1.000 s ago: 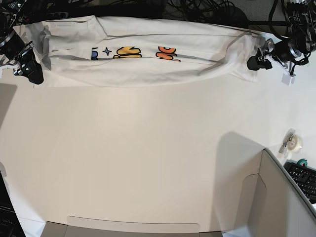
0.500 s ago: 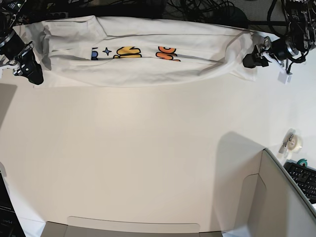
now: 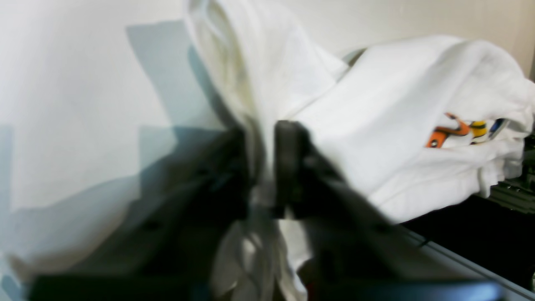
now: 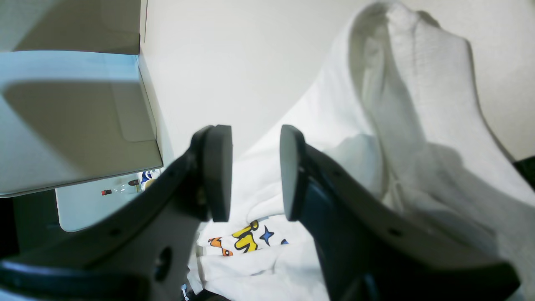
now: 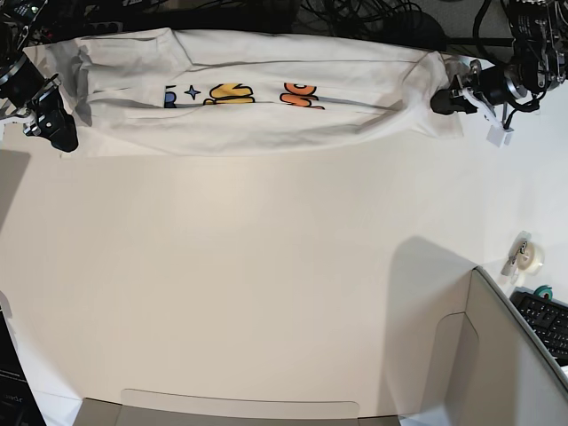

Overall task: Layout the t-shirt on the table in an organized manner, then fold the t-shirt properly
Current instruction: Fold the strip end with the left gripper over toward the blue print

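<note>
The white t-shirt [image 5: 266,115] lies bunched in a long band along the far edge of the table [image 5: 266,266], its colourful lettering showing in the middle. At the band's right end in the base view, my left gripper [image 5: 441,100] is shut on the cloth. The left wrist view shows its fingers [image 3: 288,167] pinching a ridge of white fabric of the t-shirt [image 3: 397,125]. My right gripper [image 5: 55,135] sits at the band's left end. In the right wrist view the right gripper [image 4: 255,171] stands open with nothing between its pads, and the t-shirt [image 4: 418,125] lies just beyond.
Grey cardboard box walls [image 5: 506,355] rise at the front right, and a flap [image 5: 240,410] lies along the front edge. A tape roll [image 5: 530,256] and a keyboard [image 5: 546,319] sit at the right. Dark cables [image 5: 373,18] run behind the table.
My left gripper has moved in toward the shirt's right end and closed on the cloth. The right arm and the rest of the shirt have stayed put.
</note>
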Tool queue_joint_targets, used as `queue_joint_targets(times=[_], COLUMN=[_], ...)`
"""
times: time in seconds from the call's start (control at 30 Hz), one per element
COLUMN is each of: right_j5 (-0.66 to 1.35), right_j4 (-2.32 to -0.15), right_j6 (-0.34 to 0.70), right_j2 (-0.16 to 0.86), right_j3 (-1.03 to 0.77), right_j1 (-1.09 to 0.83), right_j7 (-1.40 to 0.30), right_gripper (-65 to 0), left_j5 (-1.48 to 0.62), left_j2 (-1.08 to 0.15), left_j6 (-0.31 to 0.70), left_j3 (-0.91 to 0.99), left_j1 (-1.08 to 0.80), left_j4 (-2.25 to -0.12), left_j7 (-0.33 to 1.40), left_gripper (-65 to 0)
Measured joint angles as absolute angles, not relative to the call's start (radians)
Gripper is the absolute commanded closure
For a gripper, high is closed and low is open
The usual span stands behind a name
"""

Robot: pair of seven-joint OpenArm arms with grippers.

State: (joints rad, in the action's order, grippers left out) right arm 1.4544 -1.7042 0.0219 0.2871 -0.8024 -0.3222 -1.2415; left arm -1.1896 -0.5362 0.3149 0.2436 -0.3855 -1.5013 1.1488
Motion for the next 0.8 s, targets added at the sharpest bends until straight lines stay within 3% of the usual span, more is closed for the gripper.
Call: queue_joint_targets(times=[0.2,0.43,0.8], right_j5=[1.455,1.454,1.457], right_j4=[-1.704,-1.703,-1.703], right_j6=[0.022,0.022,0.022], right_j2=[0.284,0.281,0.29], right_j3=[-0.802,-0.801,-0.901], right_j1=[-0.324,-0.322,-0.319], right_j7=[-1.241,-1.242,-1.241], right_gripper=[-19.3,-19.3,-19.3], left_j5=[-1.136,-1.288,-1.347], left_j2=[-0.5,-0.47,-0.252], left_j6=[0.29,0.297,0.297], left_j3=[0.299,0.284,0.279], left_j1=[-0.411,-0.416,-0.304], left_j4=[-1.621,-1.848,-1.888], left_j7=[1.185,1.242,1.388], left_gripper=[0.0,0.0,0.0])
